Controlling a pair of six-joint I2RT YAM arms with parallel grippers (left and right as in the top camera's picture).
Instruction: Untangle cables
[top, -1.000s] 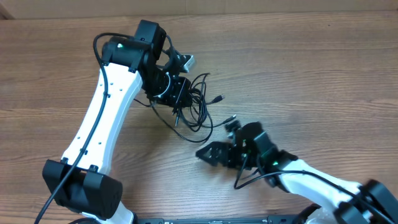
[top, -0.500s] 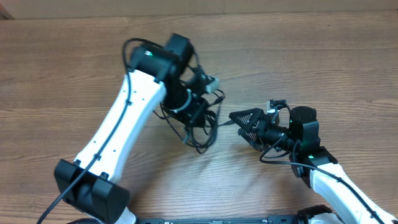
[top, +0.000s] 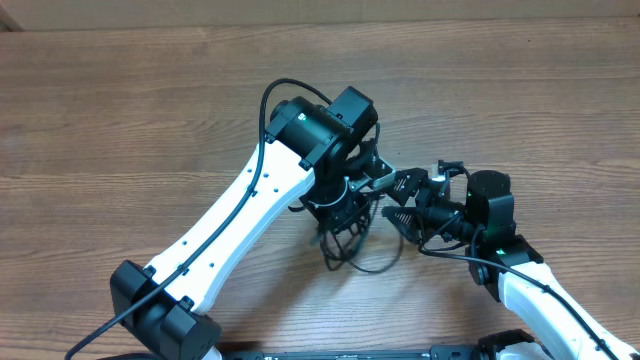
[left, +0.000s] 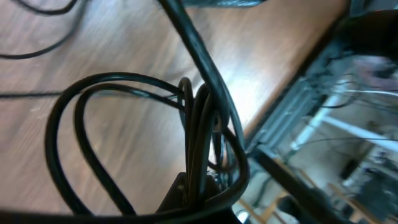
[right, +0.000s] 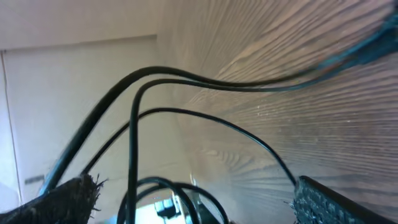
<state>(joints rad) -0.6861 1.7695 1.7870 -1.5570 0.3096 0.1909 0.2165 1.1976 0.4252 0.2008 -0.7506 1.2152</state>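
Observation:
The black cables hang as a tangled bundle from my left gripper at the table's middle, with loops trailing onto the wood below it. In the left wrist view the left gripper is shut on several cable strands that loop out to the left. My right gripper is open and points left, right beside the bundle. In the right wrist view cable strands run between the right gripper's spread fingers without being clamped. I cannot make out any plugs.
The wooden table stretches all around. The left arm's white link crosses from the bottom left to the centre. The right arm comes in from the bottom right. The table's front edge shows in the left wrist view.
My left gripper has carried the cable bundle to the right, up to the right gripper. The right gripper swung up and rightward a second ago, and is still moving, open.

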